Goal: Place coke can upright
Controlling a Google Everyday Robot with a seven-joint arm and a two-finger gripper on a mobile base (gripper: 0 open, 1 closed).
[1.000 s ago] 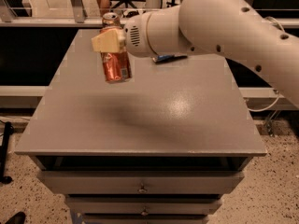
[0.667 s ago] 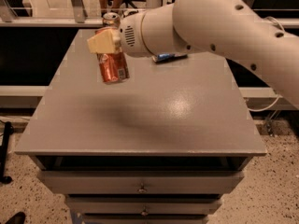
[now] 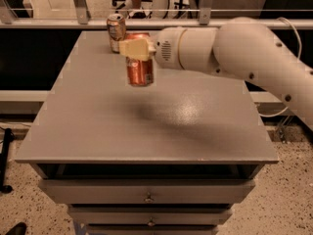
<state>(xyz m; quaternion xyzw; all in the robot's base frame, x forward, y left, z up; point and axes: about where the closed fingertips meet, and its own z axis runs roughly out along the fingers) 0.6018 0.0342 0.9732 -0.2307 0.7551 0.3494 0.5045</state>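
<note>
Coke can (image 3: 140, 68), an orange-red aluminium drink can with white markings, hangs upright in the gripper (image 3: 136, 47) above the far left part of the grey table (image 3: 98, 131), at about 11 o'clock from the middle of the top when the front edge is read as 6 o'clock. Nearest the camera, grey metal drawers (image 3: 146, 192) with small round knobs sit stacked under the table's front edge, and speckled floor (image 3: 288, 199) shows at 4 o'clock. On the matte top, a soft dark shadow (image 3: 159, 115) lies apart from the can's base, toward 5 o'clock from it, so the can appears lifted clear of the surface. The claw's tan fingers (image 3: 132, 49) are closed around the can's upper part, one pad flat across its near left side, the can's body hanging below them. The thick white arm (image 3: 244, 48) reaches in from 3 o'clock, its rounded wrist just beside the can. Behind the fingers, toward 11 o'clock, a tan, gold-brown can (image 3: 116, 29) stands upright near the table's far edge. Beyond that runs a pale horizontal railing (image 3: 49, 24).
</note>
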